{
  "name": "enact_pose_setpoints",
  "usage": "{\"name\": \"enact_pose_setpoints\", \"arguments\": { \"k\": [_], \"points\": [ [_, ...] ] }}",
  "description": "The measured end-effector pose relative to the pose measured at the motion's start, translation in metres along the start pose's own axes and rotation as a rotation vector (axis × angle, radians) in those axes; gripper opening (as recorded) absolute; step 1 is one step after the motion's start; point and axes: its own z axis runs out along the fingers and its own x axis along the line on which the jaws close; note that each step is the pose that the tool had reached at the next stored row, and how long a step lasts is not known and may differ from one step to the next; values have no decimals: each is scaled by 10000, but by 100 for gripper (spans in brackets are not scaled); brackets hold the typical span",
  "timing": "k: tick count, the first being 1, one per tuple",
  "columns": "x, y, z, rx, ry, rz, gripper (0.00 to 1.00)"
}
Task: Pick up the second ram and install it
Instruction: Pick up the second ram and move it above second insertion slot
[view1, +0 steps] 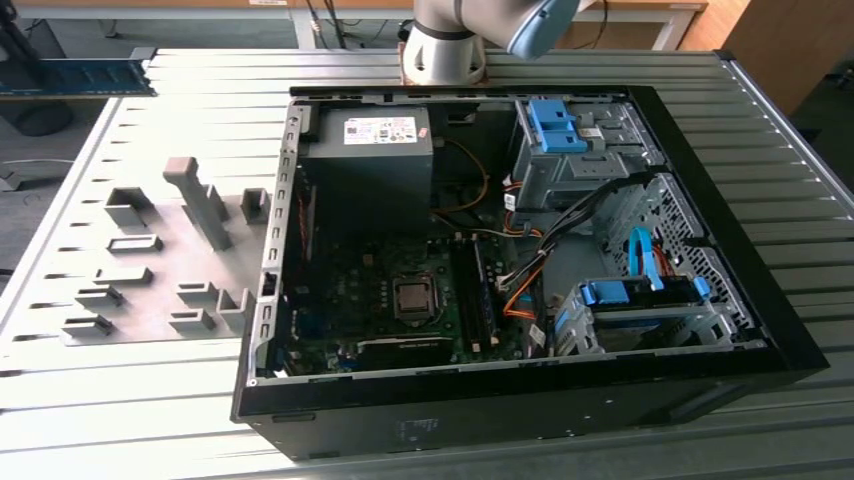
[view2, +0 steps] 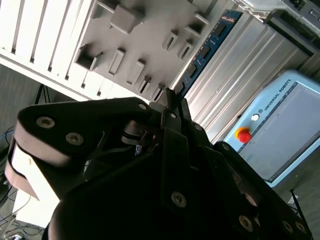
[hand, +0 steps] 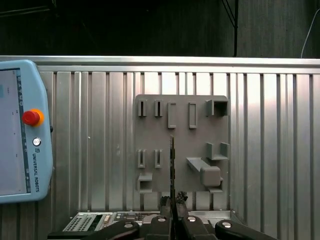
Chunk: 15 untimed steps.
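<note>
The second ram (hand: 172, 160) is up in the air. The fingers (hand: 164, 202) of the gripper (hand: 172, 199) pinch it near its middle. It hangs over the grey tray (hand: 180, 150) of slots. The tray lies on the tabletop (hand: 100, 150) near a side edge. The open computer case (view1: 507, 420) sits just beside the tray, nearer the tabletop's middle.

Silver arm (view1: 441, 45), pale-blue cap (view1: 541, 25) — black, screw-studded jaws
</note>
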Motion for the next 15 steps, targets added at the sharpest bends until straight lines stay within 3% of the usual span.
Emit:
{"name": "enact_pose_setpoints", "arguments": {
  "k": [4,15],
  "points": [
    [-1,-92,3,-1,1,1,14],
    [-3,-233,7,-1,1,0,14]
  ]
}}
